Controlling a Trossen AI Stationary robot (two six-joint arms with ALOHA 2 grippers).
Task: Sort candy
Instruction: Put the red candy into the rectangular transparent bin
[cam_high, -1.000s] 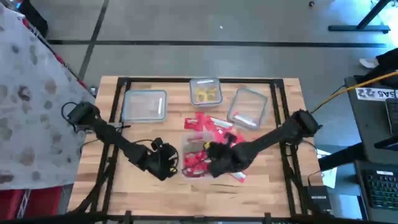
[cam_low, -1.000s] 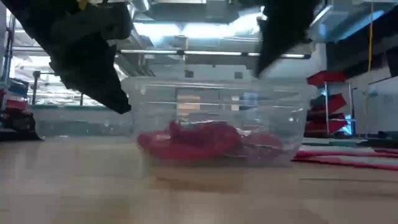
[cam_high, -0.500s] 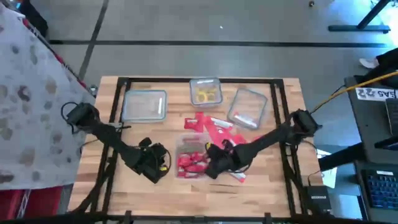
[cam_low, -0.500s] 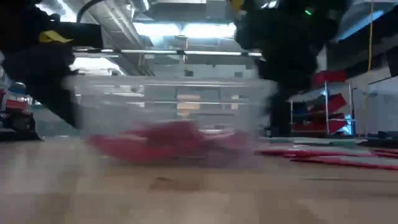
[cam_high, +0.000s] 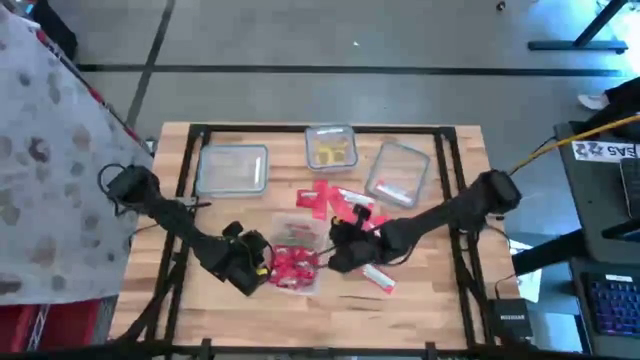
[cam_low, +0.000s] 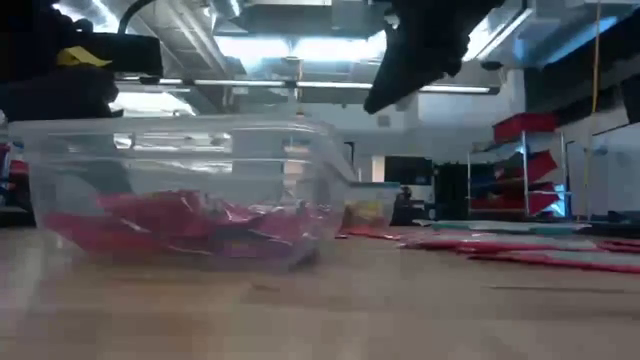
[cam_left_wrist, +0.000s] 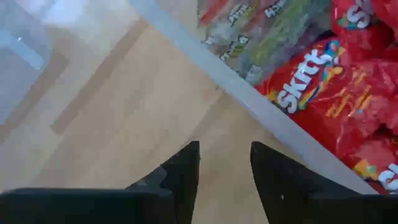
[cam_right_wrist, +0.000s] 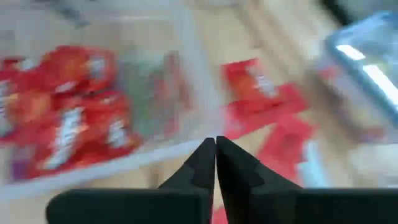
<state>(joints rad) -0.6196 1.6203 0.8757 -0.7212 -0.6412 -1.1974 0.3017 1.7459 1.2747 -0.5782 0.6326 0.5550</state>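
Overhead, the clear tub (cam_high: 296, 262) of red candy (cam_high: 291, 267) sits between the two tools — the left tool (cam_high: 262, 262) just beside its near wall, the right tool (cam_high: 338, 252) just off the opposite side. More loose red packets (cam_high: 330, 198) lie beyond the right tool, making that arm the nearer one for them.

Low across the tabletop (cam_low: 420, 300), the tub rests flat, candy heaped inside.

From the left wrist, the fingers (cam_left_wrist: 186, 171) stand partly apart, holding nothing; the tub's rim (cam_left_wrist: 261, 106) runs slantwise just ahead.

From the right wrist, its fingers (cam_right_wrist: 202, 165) are pressed together, empty, over the tub's edge.
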